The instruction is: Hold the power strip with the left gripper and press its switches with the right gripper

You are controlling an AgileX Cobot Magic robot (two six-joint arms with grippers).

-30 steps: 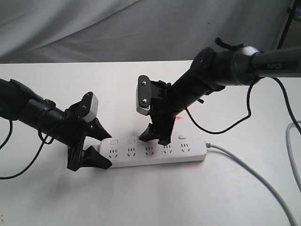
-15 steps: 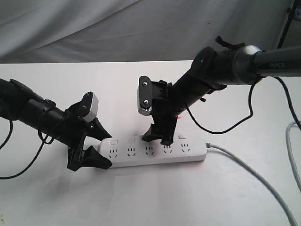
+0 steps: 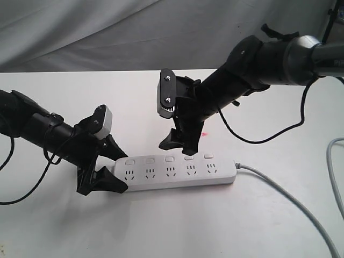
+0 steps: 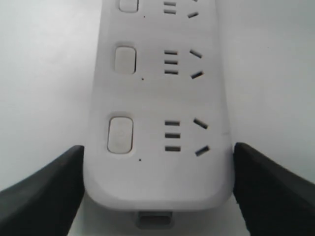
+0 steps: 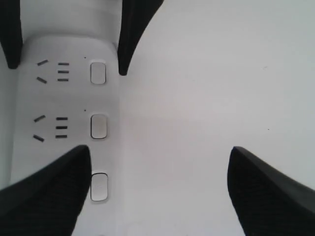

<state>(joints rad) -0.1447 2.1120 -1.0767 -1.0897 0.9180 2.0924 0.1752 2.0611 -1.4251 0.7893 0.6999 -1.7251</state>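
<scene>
The white power strip [image 3: 177, 174] lies flat on the white table, its grey cord [image 3: 290, 200] running off to the right. My left gripper [image 3: 115, 172] on the all-black arm is shut on the strip's left end, one jaw on each long side [image 4: 158, 162]. The switches [image 3: 169, 159] sit in a row along the far edge; two show clearly in the left wrist view [image 4: 120, 133]. My right gripper [image 3: 177, 146] hangs open just above the strip's far edge, near the third and fourth switches. In the right wrist view its fingers [image 5: 49, 187] stand wide apart, one over the strip [image 5: 64, 98] beside a switch [image 5: 99, 187].
Grey cloth hangs behind the table. Black cables loop from both arms [image 3: 258, 141]. Another grey cable [image 3: 334, 177] curves at the right edge. A small red mark [image 3: 205, 133] is on the table behind the strip.
My right gripper has lifted off the fourth switch and drawn up and back, its arm rising. The left gripper and the strip have not moved.
</scene>
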